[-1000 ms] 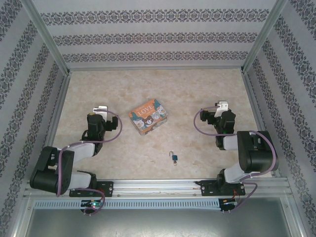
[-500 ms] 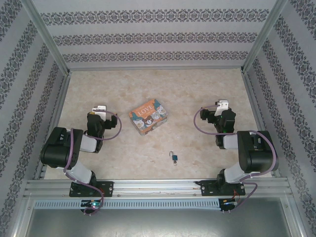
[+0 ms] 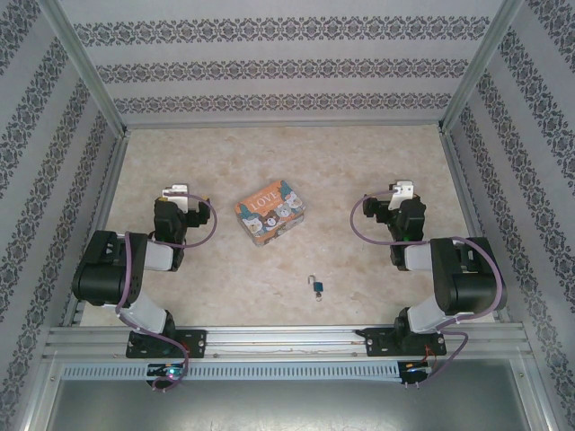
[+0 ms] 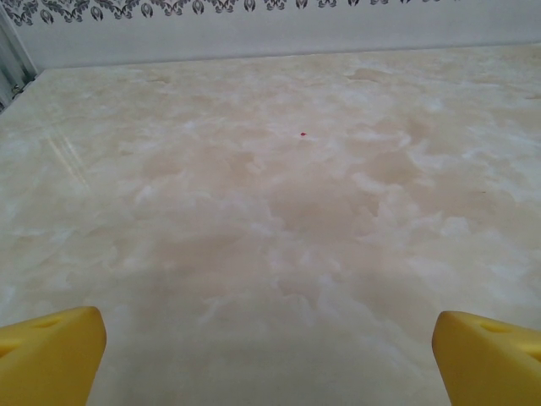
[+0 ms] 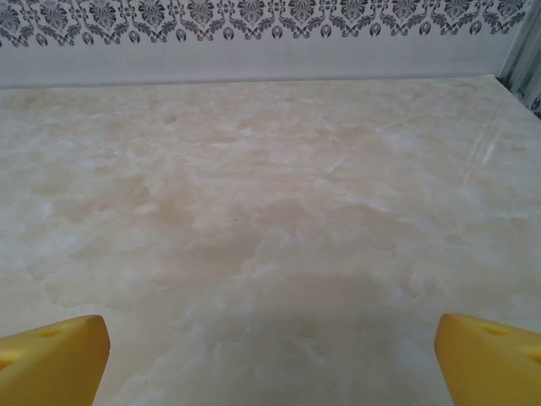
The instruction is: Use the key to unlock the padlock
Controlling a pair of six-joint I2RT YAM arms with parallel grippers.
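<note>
My left gripper (image 3: 173,191) is holding still, spread wide. My right gripper (image 3: 404,190) is spread wide too. The tiny teal-blue padlock (image 3: 318,286) with a silver loop is lying well apart from both.

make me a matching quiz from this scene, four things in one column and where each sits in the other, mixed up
Things:
1. padlock
2. tin box
3. left gripper
4. right gripper

Places or states:
a. fingers open, left of the tin box
b. nearer the robot than the tin box, slightly to its right
c. fingers open, right of the tin box
d. mid-table, between the two grippers

Pairs: 1-b, 2-d, 3-a, 4-c
</note>
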